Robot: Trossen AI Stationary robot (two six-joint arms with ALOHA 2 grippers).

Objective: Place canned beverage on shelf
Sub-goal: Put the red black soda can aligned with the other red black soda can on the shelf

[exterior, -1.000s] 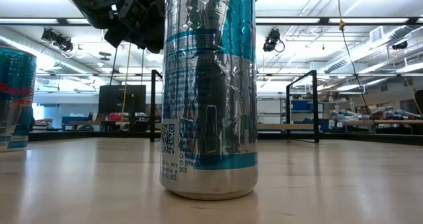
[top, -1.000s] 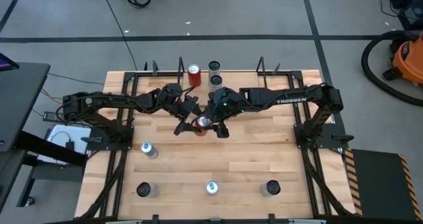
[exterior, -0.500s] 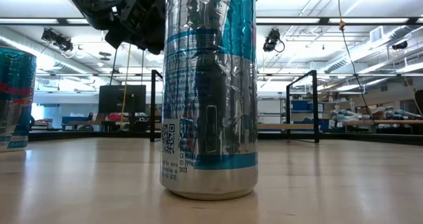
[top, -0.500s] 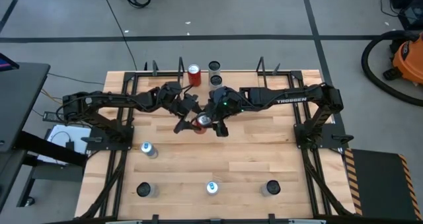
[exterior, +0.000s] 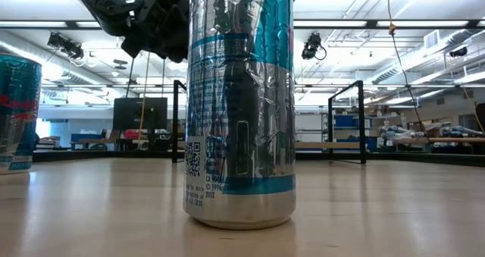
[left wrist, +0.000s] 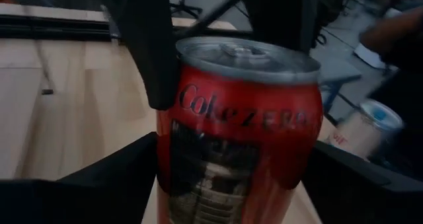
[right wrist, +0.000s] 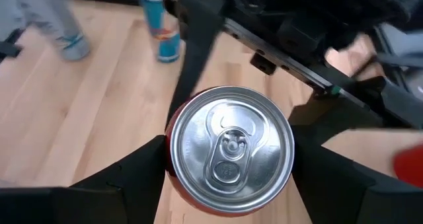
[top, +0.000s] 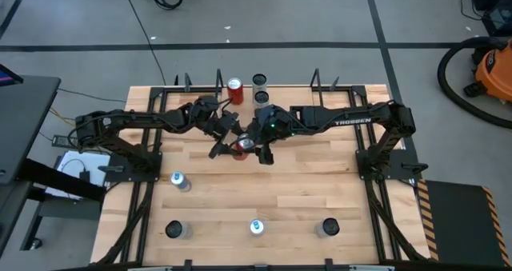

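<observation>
My right gripper [right wrist: 228, 164] clamps the red can [right wrist: 229, 159] at frame centre from above; my left gripper [left wrist: 231, 178] flanks it, fingers spread, apparently not touching.

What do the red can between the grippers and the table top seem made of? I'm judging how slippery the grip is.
Red Coke Zero can: looks like thin aluminium, with a bare brushed silver lid, a pull tab and a glossy printed wall. Table top: light wood, seemingly butcher-block, shown by its jointed strips and grain; the finish looks smooth and satin.
</observation>
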